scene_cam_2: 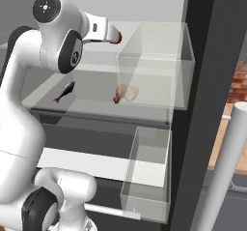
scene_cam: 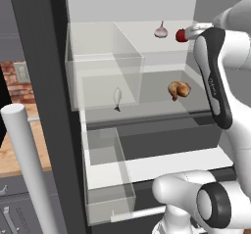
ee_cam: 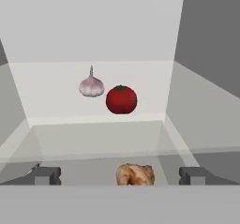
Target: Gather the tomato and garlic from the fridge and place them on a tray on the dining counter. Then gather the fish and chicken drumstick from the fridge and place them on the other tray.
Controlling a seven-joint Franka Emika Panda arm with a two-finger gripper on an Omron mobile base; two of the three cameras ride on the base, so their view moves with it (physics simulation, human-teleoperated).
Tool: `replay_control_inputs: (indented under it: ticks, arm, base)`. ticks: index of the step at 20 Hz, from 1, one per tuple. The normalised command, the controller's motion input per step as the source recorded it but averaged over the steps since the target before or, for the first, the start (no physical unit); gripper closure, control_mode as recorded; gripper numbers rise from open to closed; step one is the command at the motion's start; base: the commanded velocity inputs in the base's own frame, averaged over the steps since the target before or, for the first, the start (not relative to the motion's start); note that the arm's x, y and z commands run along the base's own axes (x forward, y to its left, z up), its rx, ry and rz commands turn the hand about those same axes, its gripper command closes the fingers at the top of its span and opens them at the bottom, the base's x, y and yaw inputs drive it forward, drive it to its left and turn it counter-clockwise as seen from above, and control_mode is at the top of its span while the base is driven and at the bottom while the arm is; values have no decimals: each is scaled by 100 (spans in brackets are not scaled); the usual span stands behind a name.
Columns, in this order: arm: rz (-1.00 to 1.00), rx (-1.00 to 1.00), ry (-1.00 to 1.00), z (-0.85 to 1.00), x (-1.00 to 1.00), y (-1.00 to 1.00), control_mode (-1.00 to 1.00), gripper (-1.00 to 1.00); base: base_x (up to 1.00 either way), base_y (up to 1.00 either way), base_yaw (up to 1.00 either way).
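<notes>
Sitting round red tomato [ee_cam: 121, 100], pale garlic [ee_cam: 91, 85] beside

Clear door bins [scene_cam: 109, 179] hang on the open fridge door; brick wall [scene_cam: 13, 81] beyond

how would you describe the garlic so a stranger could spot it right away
Look into the open fridge, at its upper white shelf. There a small pale pinkish-white garlic bulb with a thin pointed stem sits beside a smooth round red tomato; unlike the tomato it is pale, ridged and topped by a spike.
</notes>
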Motion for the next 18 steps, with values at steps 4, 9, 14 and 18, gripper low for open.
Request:
replay_control_inputs:
  ticks: [4,9,14,18]
  arm:
    - [0,0,0,0,42,0,-100,-100]
    - [0,0,0,0,53,0,-100,-100]
    - [0,0,0,-22,42,0,-100,-100]
    - [0,0,0,-22,41,0,-100,-100]
  base:
    - [0,0,0]
    - [0,0,0]
    - [0,0,0]
    - [0,0,0]
